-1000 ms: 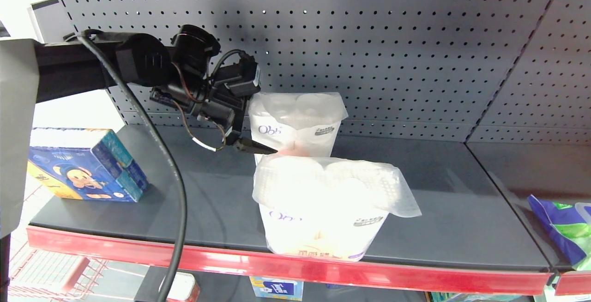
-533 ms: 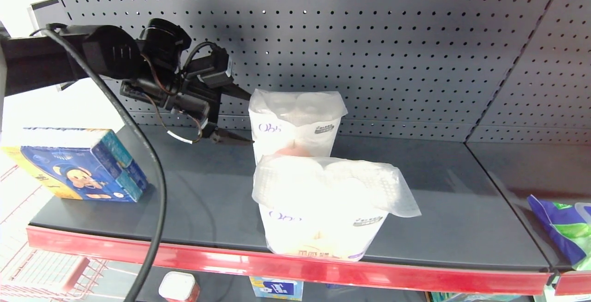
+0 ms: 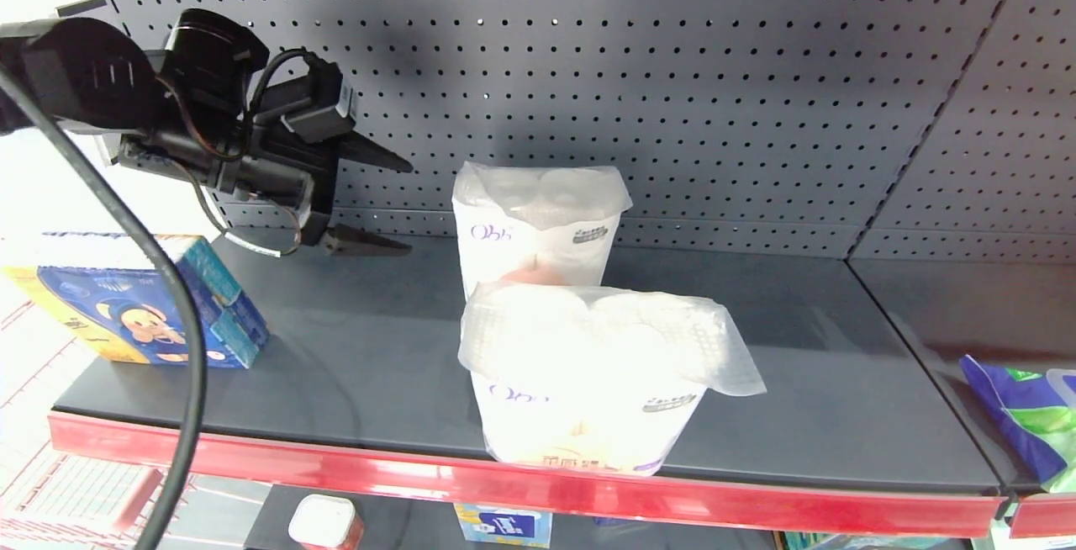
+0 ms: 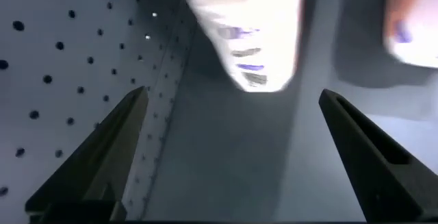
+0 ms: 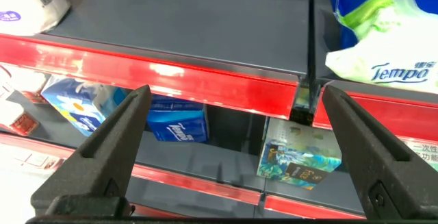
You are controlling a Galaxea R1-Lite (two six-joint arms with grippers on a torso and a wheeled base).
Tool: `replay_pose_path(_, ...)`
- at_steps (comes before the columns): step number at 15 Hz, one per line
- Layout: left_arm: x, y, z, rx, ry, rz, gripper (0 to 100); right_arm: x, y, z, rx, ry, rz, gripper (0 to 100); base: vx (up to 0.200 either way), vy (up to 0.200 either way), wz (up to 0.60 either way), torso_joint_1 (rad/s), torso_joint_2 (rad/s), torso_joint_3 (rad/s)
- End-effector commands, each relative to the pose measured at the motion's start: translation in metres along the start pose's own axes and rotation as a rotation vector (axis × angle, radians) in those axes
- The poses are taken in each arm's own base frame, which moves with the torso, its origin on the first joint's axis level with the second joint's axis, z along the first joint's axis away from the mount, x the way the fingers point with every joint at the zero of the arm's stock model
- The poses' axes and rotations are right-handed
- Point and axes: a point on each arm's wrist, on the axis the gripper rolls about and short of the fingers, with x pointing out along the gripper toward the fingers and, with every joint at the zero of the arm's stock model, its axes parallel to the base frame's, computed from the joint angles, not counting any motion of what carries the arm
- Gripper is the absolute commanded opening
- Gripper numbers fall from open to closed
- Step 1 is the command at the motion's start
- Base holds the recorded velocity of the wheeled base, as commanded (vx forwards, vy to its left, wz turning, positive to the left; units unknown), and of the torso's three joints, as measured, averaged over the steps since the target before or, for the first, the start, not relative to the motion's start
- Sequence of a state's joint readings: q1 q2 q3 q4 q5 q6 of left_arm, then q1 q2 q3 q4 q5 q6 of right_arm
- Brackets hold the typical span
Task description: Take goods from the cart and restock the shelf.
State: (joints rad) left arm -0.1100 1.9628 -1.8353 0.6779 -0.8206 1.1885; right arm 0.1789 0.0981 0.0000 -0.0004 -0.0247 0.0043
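Observation:
Two white packs of paper rolls stand on the grey shelf point(image 3: 370, 365). The rear pack point(image 3: 538, 222) is near the pegboard and the front pack point(image 3: 588, 373) stands at the red shelf edge. My left gripper point(image 3: 410, 207) hovers open to the left of the rear pack, apart from it, with nothing between its fingers. From the left wrist, the rear pack point(image 4: 246, 25) lies ahead of the open gripper point(image 4: 233, 92) and the front pack point(image 4: 414, 18) off to one side. My right gripper point(image 5: 234, 90) is open and empty, low in front of the red shelf edge point(image 5: 205, 77).
A blue tissue multipack point(image 3: 143, 302) lies at the shelf's left end. A blue-green pack point(image 3: 1021, 424) sits on the neighbouring shelf at right. Blue boxes point(image 5: 171, 114) stand on the lower shelf. Red cart wire point(image 3: 50, 491) shows at bottom left. Pegboard point(image 3: 672, 71) backs the shelf.
My left gripper has drawn back to the left, away from the rear pack, which stays standing where it was. The packs have not moved.

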Motion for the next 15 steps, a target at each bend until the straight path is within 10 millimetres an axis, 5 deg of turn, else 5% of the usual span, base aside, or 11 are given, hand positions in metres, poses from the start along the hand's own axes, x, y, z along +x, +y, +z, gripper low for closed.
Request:
replay_pose_path(1, -0.023, -0.011, 0.01, 0.005, -0.001, 0.029, 100, 0.0, 0.0, 0.0, 0.0, 0.002, 0.001, 100, 0.0, 0.0, 0.0, 0.0, 0.0, 0.0)
replay_pose_path(9, -0.092, -0.078, 0.042, -0.112, -0.017, 0.099, 100, 0.0, 0.0, 0.0, 0.0, 0.002, 0.001, 100, 0.0, 0.0, 0.0, 0.0, 0.0, 0.0)
replay_pose_path(15, -0.115, -0.125, 0.049, -0.186, -0.022, 0.15, 100, 0.0, 0.0, 0.0, 0.0, -0.001, 0.001, 100, 0.0, 0.0, 0.0, 0.0, 0.0, 0.0)
